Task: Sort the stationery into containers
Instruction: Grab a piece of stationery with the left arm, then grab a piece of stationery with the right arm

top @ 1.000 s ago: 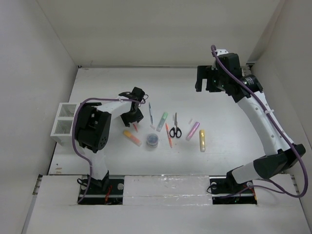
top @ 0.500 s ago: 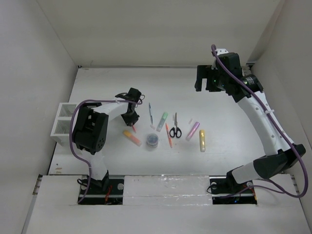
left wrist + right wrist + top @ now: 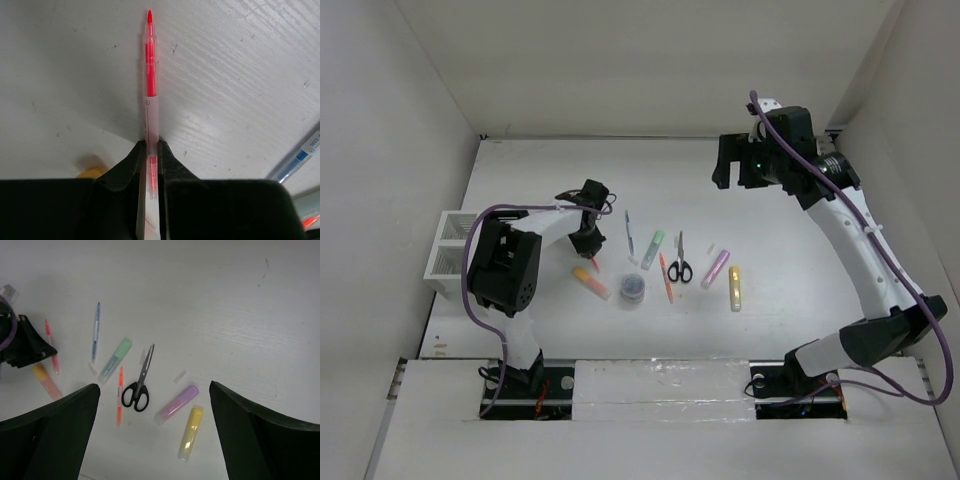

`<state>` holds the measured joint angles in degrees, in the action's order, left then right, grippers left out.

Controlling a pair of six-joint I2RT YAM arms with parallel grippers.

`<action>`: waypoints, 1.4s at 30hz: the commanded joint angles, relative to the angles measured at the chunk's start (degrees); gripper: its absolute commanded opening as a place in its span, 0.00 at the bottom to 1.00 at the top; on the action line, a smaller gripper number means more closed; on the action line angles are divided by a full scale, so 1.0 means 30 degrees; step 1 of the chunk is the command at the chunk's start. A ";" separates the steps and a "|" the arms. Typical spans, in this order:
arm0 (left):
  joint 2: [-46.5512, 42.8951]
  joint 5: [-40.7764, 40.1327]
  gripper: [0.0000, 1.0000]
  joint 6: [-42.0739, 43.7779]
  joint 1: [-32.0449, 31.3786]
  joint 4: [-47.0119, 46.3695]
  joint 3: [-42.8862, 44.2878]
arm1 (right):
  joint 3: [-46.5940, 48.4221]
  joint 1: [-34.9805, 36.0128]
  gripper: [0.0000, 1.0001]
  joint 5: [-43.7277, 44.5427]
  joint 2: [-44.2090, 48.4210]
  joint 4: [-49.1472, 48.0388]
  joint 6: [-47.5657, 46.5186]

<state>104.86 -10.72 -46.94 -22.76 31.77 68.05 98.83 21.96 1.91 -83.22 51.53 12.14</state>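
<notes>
Sorting is barely begun: red pen (image 3: 149, 75) is pinched by the closed left gripper (image 3: 150, 162); right gripper (image 3: 732, 165) is held wide, empty; other stationery (image 3: 680, 262) is left on the table (image 3: 790, 230), unsorted.

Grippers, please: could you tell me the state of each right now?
Left gripper: closed on the red pen.
Right gripper: open, holding nothing.

White table (image 3: 790, 330), organiser (image 3: 450, 258) at left edge, grey pen (image 3: 629, 232), green highlighter (image 3: 652, 249), scissors (image 3: 680, 262), pink highlighter (image 3: 716, 268) side by side, tub (image 3: 633, 288), yellow highlighter (image 3: 734, 288) nearer.

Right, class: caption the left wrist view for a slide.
Left gripper shut on a red pen on the white table.
</notes>
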 commanded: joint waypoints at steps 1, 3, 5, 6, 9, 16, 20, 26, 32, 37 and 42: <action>0.0379 0.0149 0.00 0.0763 0.0000 0.0602 0.0050 | 0.0456 0.0911 0.96 -0.2337 -0.0180 -0.1502 -0.0824; -0.0555 -0.0233 0.00 0.0939 0.0000 0.1390 0.1160 | 0.0456 0.1380 0.93 -0.2337 -0.1026 -0.1297 -0.0999; -0.1518 -0.0528 0.00 0.1115 0.0000 0.2005 0.2126 | 0.0661 0.2200 0.90 -0.3009 -0.1642 -0.1092 -0.1203; -0.1844 -0.0760 0.00 0.1318 0.0000 0.2588 0.3175 | 0.0661 0.2522 0.87 -0.3011 -0.2022 -0.1092 -0.1379; -0.3101 -0.1229 0.00 0.1494 0.0000 0.3178 0.5168 | 0.0429 0.4045 0.85 -0.2837 -0.2842 -0.1647 -0.1381; -0.4129 -0.1260 0.00 0.2052 0.0000 0.5432 0.8486 | -0.0712 0.6156 0.77 -0.2014 -0.4279 -0.4047 -0.1178; -0.5857 -0.1612 0.00 0.1437 0.0000 0.5670 0.8693 | -0.1944 0.6917 0.71 -0.2280 -0.4457 -0.5922 -0.1350; -0.8874 -0.1057 0.00 0.1757 0.0000 0.4295 0.8517 | -0.2649 0.7975 0.48 -0.1516 -0.5627 -0.7010 -0.2055; -0.8879 0.0583 0.00 0.2345 0.0000 0.3856 0.8898 | -0.2825 0.8326 0.44 -0.0991 -0.7355 -0.7391 -0.1879; -0.8879 0.1170 0.00 0.2521 0.0000 0.3475 0.8373 | -0.2268 0.8502 0.44 -0.0579 -0.8761 -0.6922 -0.2055; -0.8676 0.1171 0.00 0.2726 0.0000 0.3473 0.8371 | -0.1918 0.8502 0.44 -0.0403 -0.9467 -0.6541 -0.2405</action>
<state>78.74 -7.97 -40.01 -22.76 43.92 93.34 90.87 46.65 -0.58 -111.83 32.99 6.20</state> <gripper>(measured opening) 0.043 0.445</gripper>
